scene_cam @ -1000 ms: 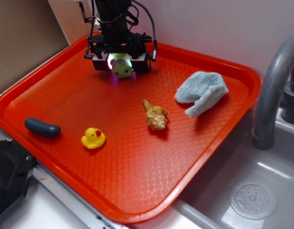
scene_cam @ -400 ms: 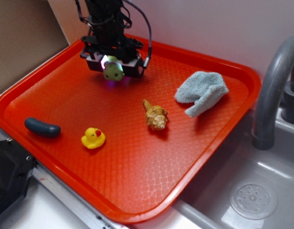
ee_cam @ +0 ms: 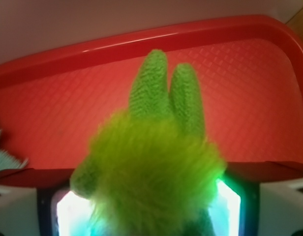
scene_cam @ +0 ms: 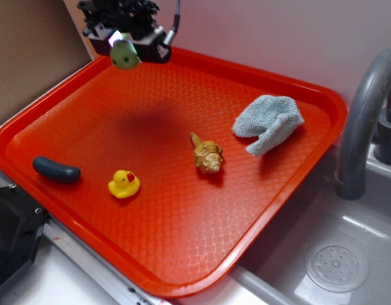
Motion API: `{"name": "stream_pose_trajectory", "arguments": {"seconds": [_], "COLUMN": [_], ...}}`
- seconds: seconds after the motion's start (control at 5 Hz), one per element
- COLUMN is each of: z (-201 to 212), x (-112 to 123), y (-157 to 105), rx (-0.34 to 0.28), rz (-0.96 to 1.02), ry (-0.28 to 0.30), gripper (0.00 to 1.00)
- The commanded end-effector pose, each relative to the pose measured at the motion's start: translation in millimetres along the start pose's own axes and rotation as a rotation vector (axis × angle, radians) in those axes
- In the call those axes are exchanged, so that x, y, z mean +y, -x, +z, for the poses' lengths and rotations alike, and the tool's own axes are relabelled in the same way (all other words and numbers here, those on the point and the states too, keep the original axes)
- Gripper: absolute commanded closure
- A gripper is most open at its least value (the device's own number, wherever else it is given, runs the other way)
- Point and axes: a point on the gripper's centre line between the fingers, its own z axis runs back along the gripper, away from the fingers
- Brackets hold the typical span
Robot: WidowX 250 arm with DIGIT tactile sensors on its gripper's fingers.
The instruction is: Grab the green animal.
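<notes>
A red tray (scene_cam: 291, 210) lies beside a grey sink (scene_cam: 348, 254) with a curved grey tap (scene_cam: 364, 114). On the tray, a yellow duck (scene_cam: 124, 183) sits near the front edge, a dark oblong piece (scene_cam: 56, 169) to its left. A tan seashell (scene_cam: 206, 154) rests mid-tray, and a crumpled pale-blue cloth (scene_cam: 269, 123) lies further back.
</notes>
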Motion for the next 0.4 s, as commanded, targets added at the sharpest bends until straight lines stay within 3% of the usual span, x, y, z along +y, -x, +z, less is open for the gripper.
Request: {"name": "stream_pose_trajectory", "arguments": {"seconds": [0.0,0.2], "z": [66.0,61.3], "x": [-3.9,-3.6], "y": [20.6,20.2], "rx": [0.027,0.072], "rz": [-0.077,-0.117], "ry": [0.064,0.082], "gripper": [1.00,1.00]}}
